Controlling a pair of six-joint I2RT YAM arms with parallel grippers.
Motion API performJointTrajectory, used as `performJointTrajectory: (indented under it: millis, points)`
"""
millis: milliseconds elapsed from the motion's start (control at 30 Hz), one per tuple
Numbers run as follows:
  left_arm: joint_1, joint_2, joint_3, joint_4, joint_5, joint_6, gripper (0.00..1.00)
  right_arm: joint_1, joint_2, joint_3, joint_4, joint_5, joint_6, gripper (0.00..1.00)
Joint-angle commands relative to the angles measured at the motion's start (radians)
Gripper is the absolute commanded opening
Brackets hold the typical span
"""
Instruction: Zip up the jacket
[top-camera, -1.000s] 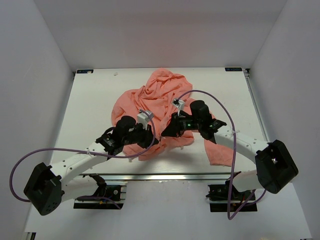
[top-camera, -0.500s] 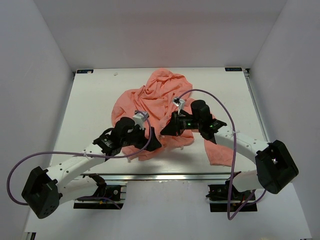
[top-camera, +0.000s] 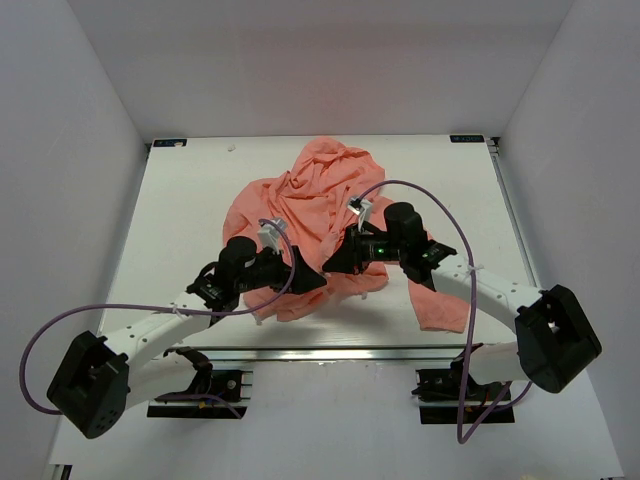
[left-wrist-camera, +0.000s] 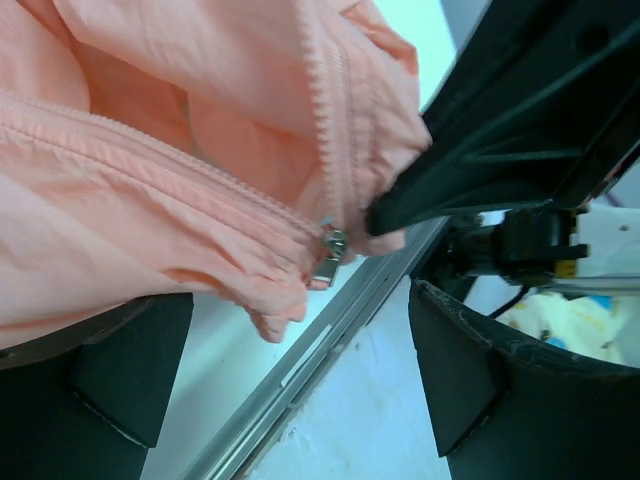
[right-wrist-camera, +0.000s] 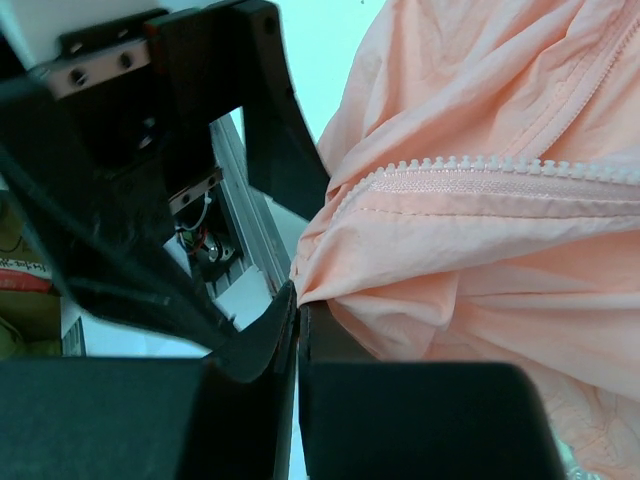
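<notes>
The salmon-pink jacket (top-camera: 310, 205) lies crumpled on the white table (top-camera: 180, 220), its lower hem near the front edge. In the left wrist view its metal zipper slider (left-wrist-camera: 331, 254) hangs where the two zipper rows meet, just beyond my left gripper (left-wrist-camera: 300, 390), which is open and holds nothing. My right gripper (right-wrist-camera: 298, 325) is shut on a fold of the jacket hem (right-wrist-camera: 400, 270) beside the zipper teeth (right-wrist-camera: 480, 165). From above, the left gripper (top-camera: 312, 280) and right gripper (top-camera: 330, 267) face each other closely over the hem.
The table's aluminium front rail (left-wrist-camera: 300, 365) runs just under the hem, also visible from above as the rail (top-camera: 330, 352). Purple cables (top-camera: 420, 195) loop over both arms. White walls enclose the table on three sides.
My left gripper has opened, letting go of the jacket at the zipper, and drawn back slightly to the left. The right gripper stays shut on the hem, barely moved.
</notes>
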Motion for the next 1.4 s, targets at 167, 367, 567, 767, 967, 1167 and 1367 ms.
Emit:
performJointTrajectory:
  millis: [167, 367, 567, 767, 967, 1167, 1367]
  points:
    - [0.081, 0.034, -0.096, 0.339, 0.23, -0.119, 0.98, -0.004, -0.048, -0.018, 0.037, 0.014, 0.0, 0.0]
    - [0.081, 0.068, -0.105, 0.44, 0.255, -0.153, 0.92, -0.003, -0.049, -0.013, 0.049, 0.011, 0.006, 0.0]
    - [0.081, 0.083, -0.099, 0.48, 0.275, -0.157, 0.79, -0.004, -0.051, -0.016, 0.054, 0.012, 0.012, 0.0]
    - [0.081, 0.083, -0.088, 0.476, 0.279, -0.147, 0.5, -0.004, -0.055, -0.021, 0.055, 0.028, 0.015, 0.0]
    - [0.081, 0.051, -0.085, 0.407, 0.247, -0.118, 0.33, -0.003, -0.067, -0.019, 0.06, 0.032, 0.012, 0.0]
    - [0.081, 0.027, -0.077, 0.31, 0.189, -0.073, 0.0, -0.004, -0.087, -0.027, 0.048, 0.065, 0.009, 0.0]
    - [0.081, -0.012, -0.097, 0.284, 0.196, -0.027, 0.0, -0.004, -0.095, -0.03, 0.058, 0.109, 0.025, 0.0]
